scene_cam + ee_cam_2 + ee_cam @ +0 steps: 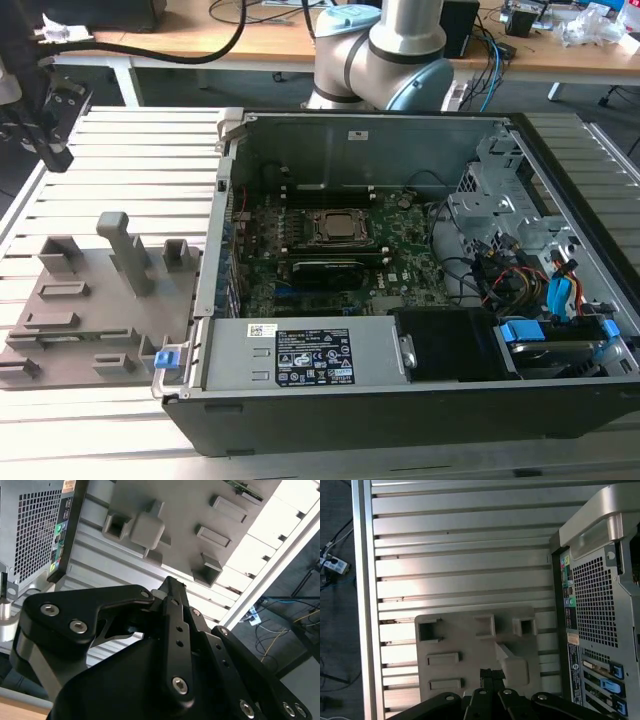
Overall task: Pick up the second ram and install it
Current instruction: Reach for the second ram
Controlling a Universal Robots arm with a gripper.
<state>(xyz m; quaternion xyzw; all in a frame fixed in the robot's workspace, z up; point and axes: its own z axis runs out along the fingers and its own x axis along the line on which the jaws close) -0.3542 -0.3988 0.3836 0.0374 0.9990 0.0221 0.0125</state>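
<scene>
A thin green stick, the second ram [243, 488], lies in a slot at one edge of the grey fixture plate [190, 510]. My black gripper [172, 584] hovers well above that plate with its fingertips pressed together and nothing between them. In the first wrist view the gripper [491, 672] hangs over the fixture plate [470, 645], near its raised block. In the exterior view the gripper [52, 150] sits at the far left, above the slatted table and behind the fixture plate [90, 310]. The open computer case [400, 270] holds the green motherboard [330, 250].
The case's perforated rear panel [600, 605] stands close beside the fixture. A tall grey post [125, 250] rises from the plate. The slatted aluminium table [460, 555] ends at a rail, with cables on the floor [332, 565] beyond. The arm's base [385, 50] stands behind the case.
</scene>
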